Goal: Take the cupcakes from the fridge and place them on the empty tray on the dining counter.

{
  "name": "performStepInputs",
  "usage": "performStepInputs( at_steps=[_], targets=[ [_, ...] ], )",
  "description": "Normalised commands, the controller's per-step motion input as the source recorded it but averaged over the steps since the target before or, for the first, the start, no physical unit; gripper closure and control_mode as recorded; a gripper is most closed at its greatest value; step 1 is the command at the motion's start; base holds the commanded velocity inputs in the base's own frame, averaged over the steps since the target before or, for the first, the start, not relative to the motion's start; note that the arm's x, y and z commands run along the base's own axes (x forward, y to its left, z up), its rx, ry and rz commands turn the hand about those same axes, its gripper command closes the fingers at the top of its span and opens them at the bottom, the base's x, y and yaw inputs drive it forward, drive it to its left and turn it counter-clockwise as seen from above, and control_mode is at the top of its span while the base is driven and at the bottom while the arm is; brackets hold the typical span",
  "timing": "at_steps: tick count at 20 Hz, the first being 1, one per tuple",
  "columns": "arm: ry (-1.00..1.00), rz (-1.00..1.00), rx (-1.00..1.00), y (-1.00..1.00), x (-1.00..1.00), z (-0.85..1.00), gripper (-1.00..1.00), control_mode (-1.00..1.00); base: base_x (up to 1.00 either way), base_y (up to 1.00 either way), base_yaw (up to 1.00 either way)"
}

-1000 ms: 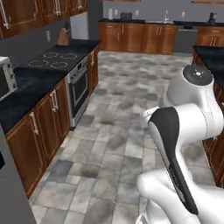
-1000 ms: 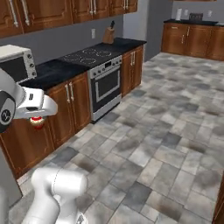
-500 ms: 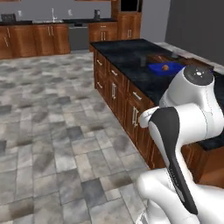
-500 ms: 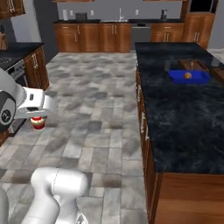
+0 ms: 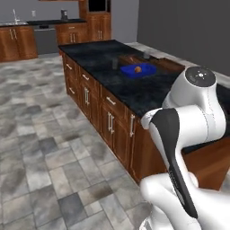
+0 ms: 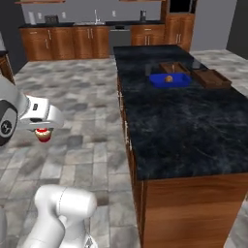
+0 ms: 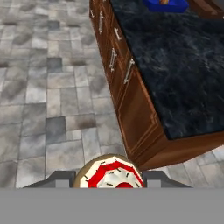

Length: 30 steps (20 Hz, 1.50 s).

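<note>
Hand (image 6: 43,134) gripping cupcake (image 6: 43,135), beside dining counter (image 6: 184,121)

Nothing here can be read. No lettering, brand mark, number or sign shows on the dining counter (image 6: 193,126), on the blue tray (image 6: 169,80) sitting on it, on the wooden cabinets along the far wall (image 6: 72,42), or on the cupcake (image 7: 110,173) with its red-and-white top. The far appliances are too small and blurred to say whether they carry any print.
</note>
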Motion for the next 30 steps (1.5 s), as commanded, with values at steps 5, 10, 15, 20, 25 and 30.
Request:
performStepInputs(
  at_steps=[5, 10, 15, 20, 25, 30],
  targets=[
    [0.0, 0.0, 0.0, 0.0, 0.0, 0.0, 1.0, 1.0, 0.12, -1.0, 0.0],
    [0.0, 0.0, 0.0, 0.0, 0.0, 0.0, 1.0, 1.0, 0.17, -1.0, 0.0],
    [0.0, 0.0, 0.0, 0.0, 0.0, 0.0, 1.0, 1.0, 0.24, -1.0, 0.0],
    [0.0, 0.0, 0.0, 0.0, 0.0, 0.0, 1.0, 1.0, 0.29, -1.0, 0.0],
    [0.0, 0.0, 0.0, 0.0, 0.0, 0.0, 1.0, 1.0, 0.33, -1.0, 0.0],
    [0.0, 0.0, 0.0, 0.0, 0.0, 0.0, 1.0, 1.0, 0.37, -1.0, 0.0]
  ],
)
